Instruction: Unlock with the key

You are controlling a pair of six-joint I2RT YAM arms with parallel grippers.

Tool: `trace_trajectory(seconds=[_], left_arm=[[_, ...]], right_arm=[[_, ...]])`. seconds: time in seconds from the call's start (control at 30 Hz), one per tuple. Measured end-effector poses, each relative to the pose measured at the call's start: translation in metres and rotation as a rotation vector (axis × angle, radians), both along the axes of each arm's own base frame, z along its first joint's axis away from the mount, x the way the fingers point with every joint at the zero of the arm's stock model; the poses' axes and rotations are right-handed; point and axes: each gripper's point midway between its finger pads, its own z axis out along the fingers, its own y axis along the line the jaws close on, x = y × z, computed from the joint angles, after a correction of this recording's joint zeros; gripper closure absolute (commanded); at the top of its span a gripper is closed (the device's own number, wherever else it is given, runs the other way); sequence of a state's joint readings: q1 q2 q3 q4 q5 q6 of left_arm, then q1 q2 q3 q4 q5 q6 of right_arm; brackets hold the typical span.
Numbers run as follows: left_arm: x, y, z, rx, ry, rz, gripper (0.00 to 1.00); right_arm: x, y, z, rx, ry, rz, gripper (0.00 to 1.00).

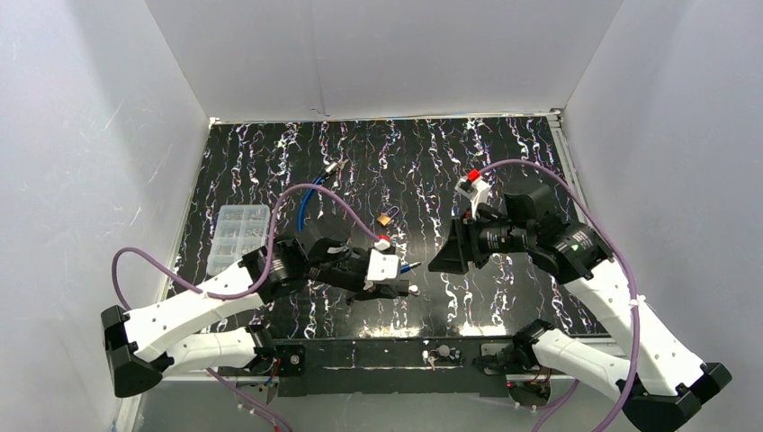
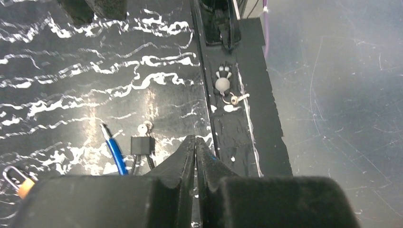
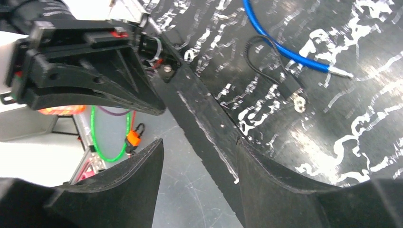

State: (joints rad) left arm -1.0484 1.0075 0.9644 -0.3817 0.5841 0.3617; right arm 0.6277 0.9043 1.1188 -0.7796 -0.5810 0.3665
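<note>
Left gripper (image 2: 196, 147) is seen raised over the black white-streaked table (image 1: 504, 162), jaws pressed together, nothing held. Just beyond its tips the small black cable lock with silver ring (image 2: 142, 145) is lying flat, a thin black cord attached, the metal-tipped end of a long blue cable just beside it on the left. Farther in, the small brass padlock (image 1: 387, 219) is lying loose. Right gripper (image 3: 199, 142) is held to the right, jaws wide, empty.

Risks judged:
- The flat cable lock could be skidded into the blue cable, or the cord snagged, if the pinch is made shallow.
- The unheld padlock would probably be shoved away by the key.
</note>
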Motion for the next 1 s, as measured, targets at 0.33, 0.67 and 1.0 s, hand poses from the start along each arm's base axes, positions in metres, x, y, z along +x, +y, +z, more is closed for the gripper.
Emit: trace_trajectory(seconds=[0.33,0.67,1.0], left_arm=[[0.023,0.007,-0.04,0.088,-0.016,0.076,0.87],[0.065,0.025,-0.013,0.052,-0.008,0.252,0.85],[0.081,0.038,0.04,0.002,-0.011,0.314,0.85]], right_arm=[[-0.02,-0.027,-0.108,-0.224,0.204,-0.113,0.2],[-0.085,-0.029,-0.194,-0.588,0.355,-0.015,0.21],[-0.109,-0.041,-0.247,-0.75,0.373,-0.05,0.31]])
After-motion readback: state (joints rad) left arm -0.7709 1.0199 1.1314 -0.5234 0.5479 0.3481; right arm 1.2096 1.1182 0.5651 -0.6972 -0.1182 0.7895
